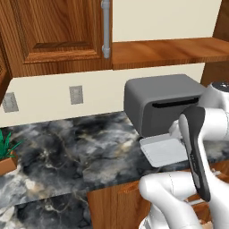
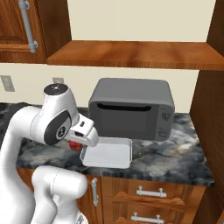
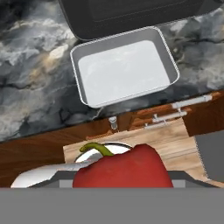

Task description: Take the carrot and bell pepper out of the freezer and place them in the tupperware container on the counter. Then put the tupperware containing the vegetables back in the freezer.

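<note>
No readable text, labels, brands or numbers on any surface.

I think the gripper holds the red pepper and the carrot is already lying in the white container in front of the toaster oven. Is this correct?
Not fully. The container holds nothing yet; the hand view shows its bare white floor, with no carrot. The rest stands: the gripper holds the red pepper, and the container sits in front of the toaster oven.

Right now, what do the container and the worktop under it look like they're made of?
Container: probably plastic, pale grey-white, smooth matte, thin raised rim, rounded corners. Worktop: looks like polished stone, black-and-grey marbled veining with a faint sheen.
</note>
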